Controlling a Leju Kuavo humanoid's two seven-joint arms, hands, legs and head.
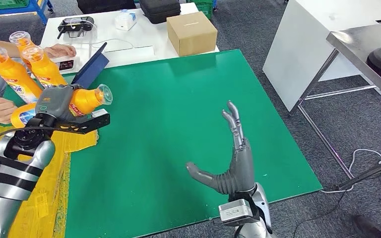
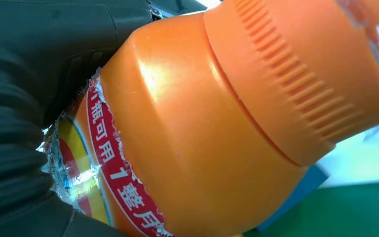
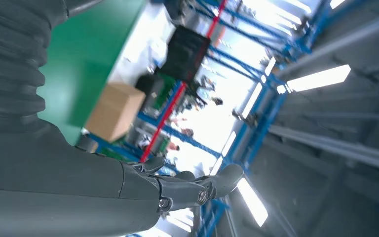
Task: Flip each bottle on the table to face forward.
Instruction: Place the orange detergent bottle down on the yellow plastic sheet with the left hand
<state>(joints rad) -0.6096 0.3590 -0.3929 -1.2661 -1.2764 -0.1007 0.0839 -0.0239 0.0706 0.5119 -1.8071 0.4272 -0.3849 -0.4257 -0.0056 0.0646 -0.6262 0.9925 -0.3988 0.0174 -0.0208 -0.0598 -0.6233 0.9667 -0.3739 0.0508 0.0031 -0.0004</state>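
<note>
The left hand (image 1: 54,106) grips an orange plastic bottle with a clear cap (image 1: 82,101) — tilted, held at the left edge of the green mat (image 1: 178,124); the right hand (image 1: 233,163) hovers empty, fingers spread; the smooth body could slip or knock the three standing orange bottles (image 1: 27,69) just behind.

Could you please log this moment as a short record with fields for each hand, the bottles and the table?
left hand: grips an orange bottle, tilted, cap toward the table's middle
right hand: open, fingers spread above the mat
other bottles: orange, upright at the left edge, beside a person's hand
table: green mat
</note>
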